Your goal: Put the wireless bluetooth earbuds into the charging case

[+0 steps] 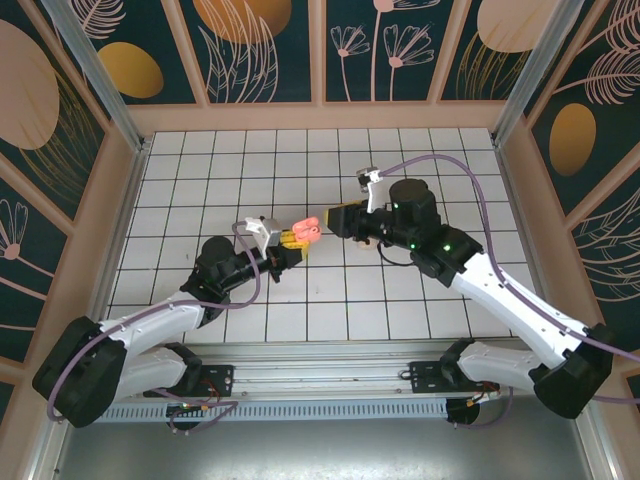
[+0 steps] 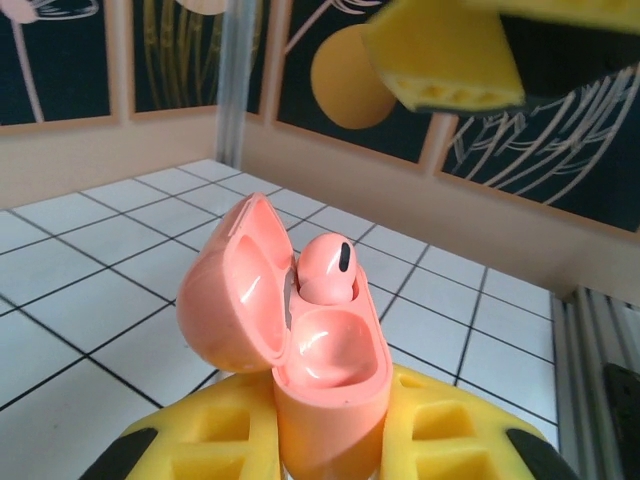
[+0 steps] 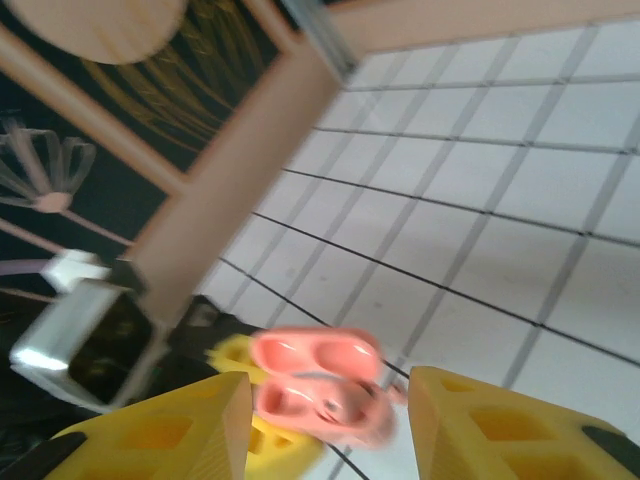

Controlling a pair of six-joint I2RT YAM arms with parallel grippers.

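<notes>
The coral-pink charging case [image 2: 330, 400] stands upright with its lid [image 2: 225, 300] swung open to the left, and my left gripper [image 2: 330, 445] is shut on its lower body. One pale pink earbud [image 2: 325, 268] sits in the far socket; the near socket [image 2: 335, 345] is hollow. In the top view the case [image 1: 308, 232] is held above the middle of the grid. My right gripper [image 3: 330, 425] is open a little short of the blurred case [image 3: 320, 385], nothing between its fingers. A small pink bit at the case's right edge is too blurred to identify.
White grid tabletop [image 1: 400, 300] enclosed by peach-framed patterned walls [image 1: 320, 115]. A right gripper finger [image 2: 450, 60] hangs above the case in the left wrist view. Both arms meet near the middle of the table; an aluminium rail [image 1: 330, 380] runs along the near edge.
</notes>
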